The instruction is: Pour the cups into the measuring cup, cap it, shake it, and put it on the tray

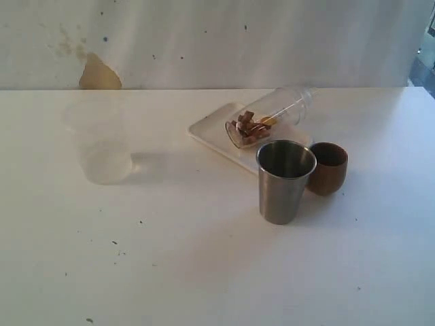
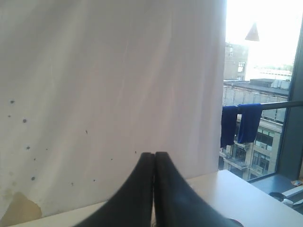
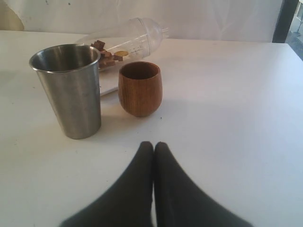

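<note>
Clear measuring cup (image 1: 272,117) lies on tray (image 1: 206,129) beyond your right gripper (image 3: 154,144) | it and left gripper (image 2: 154,153) closed, empty | last step looks done; keep clear.

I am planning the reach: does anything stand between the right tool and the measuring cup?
Yes. The steel tumbler and the wooden cup stand side by side in front of the measuring cup, which lies on the tray.

The measuring cup (image 1: 268,117) lies sideways on the tray (image 1: 209,132) (brown bits (image 1: 247,127) inside); steel tumbler (image 1: 284,182) and wooden cup (image 1: 329,168) stand just beside.
</note>
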